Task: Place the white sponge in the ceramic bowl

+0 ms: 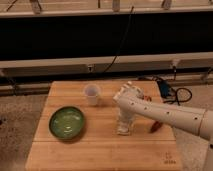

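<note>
At desk point(75, 155) centre, pincer point(124, 127) meets white sponge point(123, 131), grip state unclear; ceramic bowl point(66, 123) at nine o'clock, cup point(92, 94) at eleven.

The worktop point(105, 145) is pale wood, matt, with its boards and grain running lengthwise. On it, the green bowl point(66, 122) looks like glazed ceramic, a soft shine on its inside. The cup point(92, 93) is whitish, seemingly thin plastic, faintly see-through. The arm point(165, 114) reaching in from the right wears a smooth cream shell, hard plastic by the look, with small dark dots. Its pincer point(123, 129), down at the worktop's middle, is the same pale matt material.
</note>
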